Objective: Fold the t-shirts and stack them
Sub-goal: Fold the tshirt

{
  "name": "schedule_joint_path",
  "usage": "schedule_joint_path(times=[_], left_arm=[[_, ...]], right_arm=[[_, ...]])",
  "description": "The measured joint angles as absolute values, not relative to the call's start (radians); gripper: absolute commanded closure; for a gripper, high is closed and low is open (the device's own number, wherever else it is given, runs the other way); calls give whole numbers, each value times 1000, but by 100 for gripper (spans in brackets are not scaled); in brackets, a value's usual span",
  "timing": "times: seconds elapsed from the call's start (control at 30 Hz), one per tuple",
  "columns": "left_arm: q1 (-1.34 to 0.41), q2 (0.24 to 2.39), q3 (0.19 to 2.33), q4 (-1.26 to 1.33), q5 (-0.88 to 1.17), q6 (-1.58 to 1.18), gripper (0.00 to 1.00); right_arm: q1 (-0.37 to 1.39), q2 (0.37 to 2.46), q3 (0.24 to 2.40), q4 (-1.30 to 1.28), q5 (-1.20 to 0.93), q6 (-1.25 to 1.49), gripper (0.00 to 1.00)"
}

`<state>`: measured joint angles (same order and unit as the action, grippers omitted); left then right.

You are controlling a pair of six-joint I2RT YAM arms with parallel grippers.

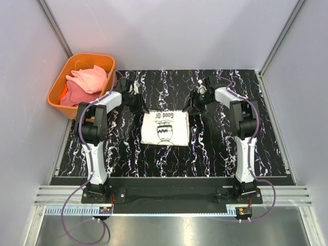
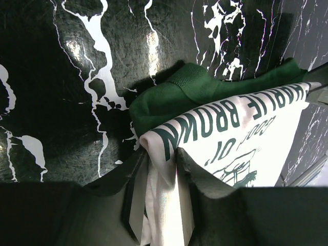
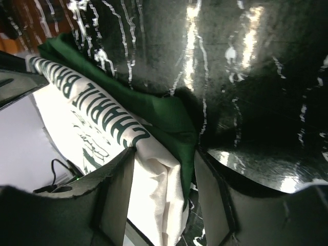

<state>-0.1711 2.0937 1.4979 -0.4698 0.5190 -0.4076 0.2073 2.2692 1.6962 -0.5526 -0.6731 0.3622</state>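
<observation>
The cream t-shirt [image 1: 164, 128] lies partly folded on the middle of the mat, its black cartoon print and lettering facing up. My left gripper [image 1: 137, 105] is at its far left corner and my right gripper [image 1: 193, 106] at its far right corner. In the left wrist view my left gripper [image 2: 161, 154] is part open around a fold of cream cloth [image 2: 246, 133], with dark green cloth [image 2: 174, 97] beyond it. In the right wrist view my right gripper [image 3: 164, 154] is part open around bunched cream cloth [image 3: 66, 113] with a green edge [image 3: 169, 118].
An orange basket [image 1: 55, 87] stands off the mat's far left corner, holding a pink t-shirt [image 1: 92, 78] and a coral one [image 1: 74, 95]. The black marbled mat [image 1: 246, 159] covers the table. Grey walls enclose the back and sides.
</observation>
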Motion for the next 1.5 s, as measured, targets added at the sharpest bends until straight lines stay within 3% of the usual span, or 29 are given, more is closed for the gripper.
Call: schedule_joint_path(times=[0.5,0.63,0.87,1.03,1.13,1.2,1.23,1.27,1.5], left_arm=[[-171,2094,1497,-469,520,-421,64],[-171,2094,1497,-469,520,-427,65],[-171,2094,1497,-469,521,-442,61],[-171,2094,1497,-468,528,-447,62],[-171,2094,1497,-466,530,-451,75],[-171,2094,1497,-464,532,-455,87],[-171,2094,1497,-464,533,-457,94],[-171,2094,1497,-464,534,-460,100],[-178,2035,1477,-460,518,-462,100]], right_arm=[[235,2243,1732,-652,-538,325,46],[246,2243,1769,-664,-532,316,58],[258,2243,1828,-680,-532,314,50],[260,2246,1831,-686,-532,314,52],[260,2254,1831,-687,-532,314,59],[260,2262,1831,-688,-532,313,78],[261,2264,1831,-690,-531,311,100],[261,2266,1831,-693,-530,309,100],[262,2233,1771,-694,-433,338,100]])
